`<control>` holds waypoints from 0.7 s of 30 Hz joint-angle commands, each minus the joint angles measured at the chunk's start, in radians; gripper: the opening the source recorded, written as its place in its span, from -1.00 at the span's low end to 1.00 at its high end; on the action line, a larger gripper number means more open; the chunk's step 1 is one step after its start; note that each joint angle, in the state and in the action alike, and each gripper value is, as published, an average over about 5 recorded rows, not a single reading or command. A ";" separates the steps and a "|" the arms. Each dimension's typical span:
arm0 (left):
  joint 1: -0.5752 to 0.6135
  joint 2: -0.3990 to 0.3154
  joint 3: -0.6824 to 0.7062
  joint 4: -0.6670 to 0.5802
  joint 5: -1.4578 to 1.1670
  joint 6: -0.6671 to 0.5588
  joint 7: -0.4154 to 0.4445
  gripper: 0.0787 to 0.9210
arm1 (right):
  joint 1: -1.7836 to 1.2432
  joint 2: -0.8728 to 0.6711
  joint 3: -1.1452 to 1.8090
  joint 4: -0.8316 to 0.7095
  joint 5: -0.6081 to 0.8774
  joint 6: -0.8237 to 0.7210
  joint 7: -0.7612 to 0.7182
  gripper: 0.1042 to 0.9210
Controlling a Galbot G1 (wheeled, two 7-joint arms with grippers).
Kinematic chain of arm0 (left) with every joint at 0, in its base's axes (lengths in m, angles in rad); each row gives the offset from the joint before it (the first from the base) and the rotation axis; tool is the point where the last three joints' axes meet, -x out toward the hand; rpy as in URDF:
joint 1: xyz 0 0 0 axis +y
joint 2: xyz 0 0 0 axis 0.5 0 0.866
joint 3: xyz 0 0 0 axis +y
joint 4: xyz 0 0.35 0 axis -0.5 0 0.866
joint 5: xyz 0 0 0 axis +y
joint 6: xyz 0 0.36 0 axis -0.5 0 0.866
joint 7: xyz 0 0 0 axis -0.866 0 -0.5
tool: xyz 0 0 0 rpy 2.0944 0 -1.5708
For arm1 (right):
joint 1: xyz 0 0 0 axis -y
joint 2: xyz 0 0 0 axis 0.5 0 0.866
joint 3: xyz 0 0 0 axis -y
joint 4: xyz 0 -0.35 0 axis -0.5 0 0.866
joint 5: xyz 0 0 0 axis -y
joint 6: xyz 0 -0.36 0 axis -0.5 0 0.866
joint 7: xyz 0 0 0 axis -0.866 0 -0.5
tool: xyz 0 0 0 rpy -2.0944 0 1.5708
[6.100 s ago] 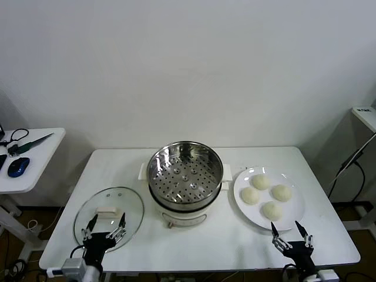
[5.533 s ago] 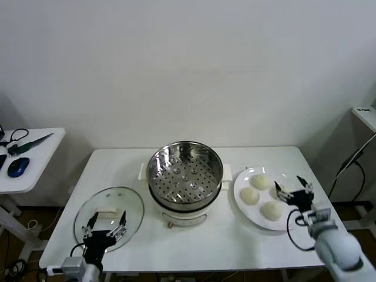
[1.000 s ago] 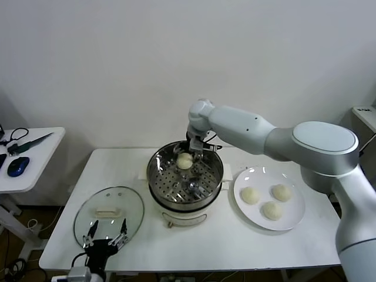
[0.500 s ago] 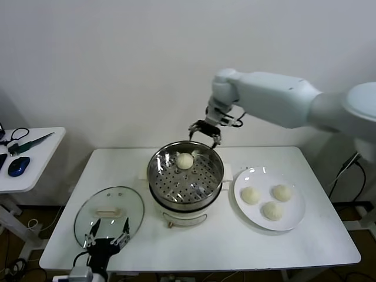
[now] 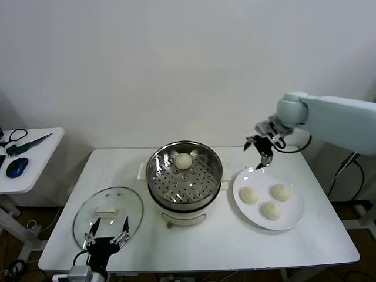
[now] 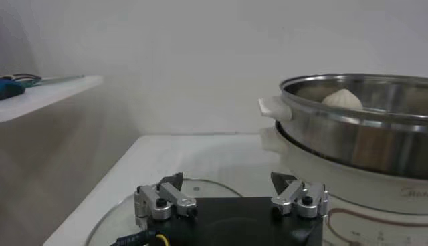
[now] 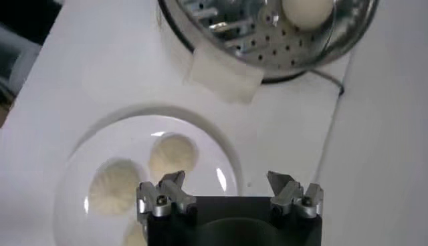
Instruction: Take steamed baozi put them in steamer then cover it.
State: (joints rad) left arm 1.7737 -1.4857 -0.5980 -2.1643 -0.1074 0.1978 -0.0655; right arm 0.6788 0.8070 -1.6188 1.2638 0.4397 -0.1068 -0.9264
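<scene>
One baozi (image 5: 184, 160) lies at the back of the steel steamer (image 5: 185, 194) in the middle of the table. Three baozi (image 5: 249, 195) lie on the white plate (image 5: 295, 213) to its right. My right gripper (image 5: 260, 150) is open and empty, in the air above the plate's far left edge. Its wrist view shows the plate (image 7: 221, 154), a baozi (image 7: 172, 154) and the steamer (image 7: 267, 50) below. The glass cover (image 5: 79, 216) with its white handle lies flat at the front left. My left gripper (image 5: 106, 232) is open and empty, in the air at the cover's near edge.
A side table (image 5: 32, 155) at the left holds a blue mouse (image 5: 14, 167) and scissors. The white wall stands right behind the table. The table's front right (image 5: 235, 244) is bare.
My right gripper has let go of a baozi in the steamer, risen, and swung right to above the plate. The left arm has stayed parked by the cover.
</scene>
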 commanded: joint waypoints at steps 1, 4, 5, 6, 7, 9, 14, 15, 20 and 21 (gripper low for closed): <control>0.007 -0.002 -0.001 -0.001 0.001 -0.002 0.000 0.77 | -0.254 -0.089 0.140 0.014 -0.039 -0.189 0.045 0.76; 0.014 -0.001 -0.002 0.000 0.003 -0.005 0.000 0.77 | -0.311 -0.066 0.176 -0.021 -0.055 -0.191 0.045 0.76; 0.016 -0.001 -0.003 0.001 0.004 -0.006 0.000 0.77 | -0.331 -0.057 0.189 -0.034 -0.063 -0.191 0.044 0.76; 0.018 -0.001 -0.003 0.002 0.005 -0.006 0.000 0.77 | -0.349 -0.049 0.200 -0.046 -0.070 -0.191 0.044 0.76; 0.020 -0.002 -0.004 0.002 0.006 -0.007 0.000 0.77 | -0.366 -0.042 0.212 -0.058 -0.079 -0.192 0.045 0.76; 0.022 -0.003 -0.004 0.002 0.009 -0.007 0.000 0.77 | -0.400 -0.027 0.237 -0.081 -0.094 -0.192 0.048 0.76; 0.025 -0.005 -0.004 0.003 0.021 -0.008 0.001 0.77 | -0.459 0.007 0.288 -0.131 -0.112 -0.191 0.064 0.76; 0.025 -0.005 -0.003 0.003 0.023 -0.008 0.001 0.77 | -0.464 0.012 0.294 -0.137 -0.113 -0.191 0.066 0.76; 0.026 -0.006 -0.003 0.005 0.026 -0.008 0.001 0.77 | -0.483 0.037 0.326 -0.163 -0.111 -0.192 0.082 0.76; 0.026 -0.006 -0.003 0.005 0.026 -0.008 0.001 0.77 | -0.485 0.041 0.331 -0.168 -0.112 -0.192 0.084 0.76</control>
State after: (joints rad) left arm 1.7985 -1.4908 -0.6014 -2.1607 -0.0849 0.1899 -0.0646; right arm 0.2889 0.8241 -1.3645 1.1458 0.3466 -0.2724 -0.8595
